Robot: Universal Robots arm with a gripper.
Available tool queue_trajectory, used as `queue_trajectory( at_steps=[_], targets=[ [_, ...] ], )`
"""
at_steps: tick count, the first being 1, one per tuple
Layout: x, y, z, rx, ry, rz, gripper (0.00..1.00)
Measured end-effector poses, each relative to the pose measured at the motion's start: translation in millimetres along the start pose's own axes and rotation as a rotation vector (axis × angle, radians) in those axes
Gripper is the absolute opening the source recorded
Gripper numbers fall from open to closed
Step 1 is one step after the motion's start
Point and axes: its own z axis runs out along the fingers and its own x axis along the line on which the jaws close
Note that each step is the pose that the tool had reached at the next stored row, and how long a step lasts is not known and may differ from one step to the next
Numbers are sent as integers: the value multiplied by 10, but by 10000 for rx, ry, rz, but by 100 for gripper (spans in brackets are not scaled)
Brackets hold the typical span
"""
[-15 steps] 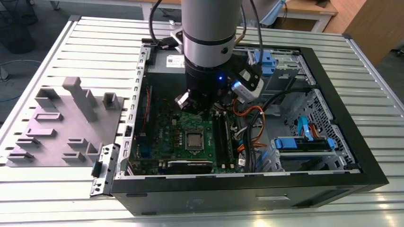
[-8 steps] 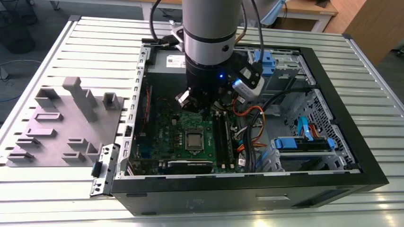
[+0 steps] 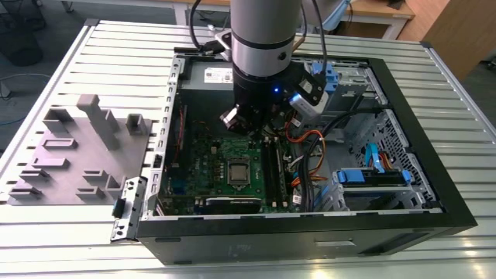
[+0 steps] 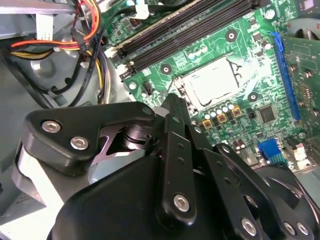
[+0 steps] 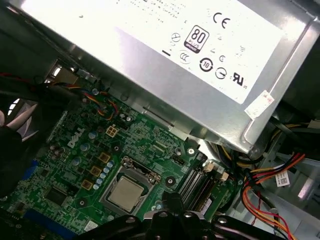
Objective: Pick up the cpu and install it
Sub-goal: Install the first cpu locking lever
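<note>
Close under my wrist, the black linkage gripper [image 4: 172,107] hangs over the green motherboard [image 5: 85,150]; it is shut on nothing. Just beyond, the small silvery square cpu [image 5: 124,192] already sits flat in its socket, arm above for access. Farther off, the big grey metal box [image 5: 165,65] lines the case wall.

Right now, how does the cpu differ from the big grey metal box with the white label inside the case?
The cpu is a small flat square with a silvery top; the grey metal box is far larger and blocky. The cpu lies in the socket on the green motherboard, framed by a metal bracket; the box sits at the board's edge, against the case wall. The cpu's top looks plain; the box carries a white label. Both are metal-faced.
</note>
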Motion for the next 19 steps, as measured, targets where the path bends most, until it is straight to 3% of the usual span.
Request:
queue_trajectory(
  at_steps=[7, 17, 19],
  targets=[
    [-60, 6, 15, 1, 2, 1, 11],
    [-93, 57, 127, 15, 13, -99, 11],
    [-89, 54, 142, 38, 39, -357, 11]
  ],
)
